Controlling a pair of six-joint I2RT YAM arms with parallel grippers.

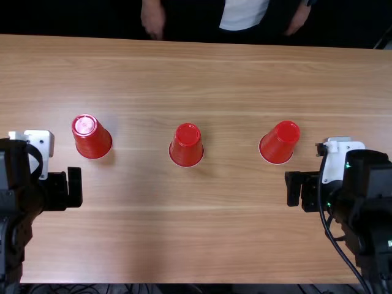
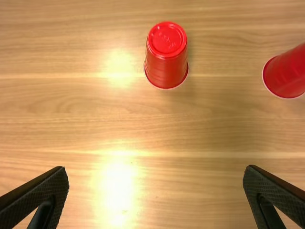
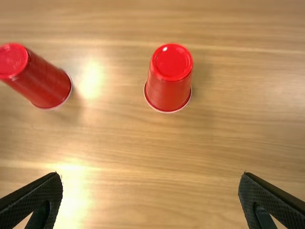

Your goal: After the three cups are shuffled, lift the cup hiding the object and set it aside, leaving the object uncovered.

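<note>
We take the middle cup (image 1: 186, 146) as our marker on the light wooden tabletop (image 1: 196, 73). It is red and stands upside down, rim on the wood and closed base up. The left cup (image 1: 92, 137) stands well to its left and the right cup (image 1: 279, 143) well to its right. Both are red and upside down too, in one row with it, and no cup touches another. We cannot tell which cup covers the object.

The left tool (image 2: 153, 174) sits far to the left of the middle cup and closer to the tabletop's near edge, near the left cup. Its fingers (image 2: 38, 198) are spread wide and grip nothing. The right tool (image 3: 150, 179) sits far to the right of the middle cup, also closer to the near edge, near the right cup. Its fingers (image 3: 271, 202) are also spread wide and grip nothing. Both tools are apart from every cup.
</note>
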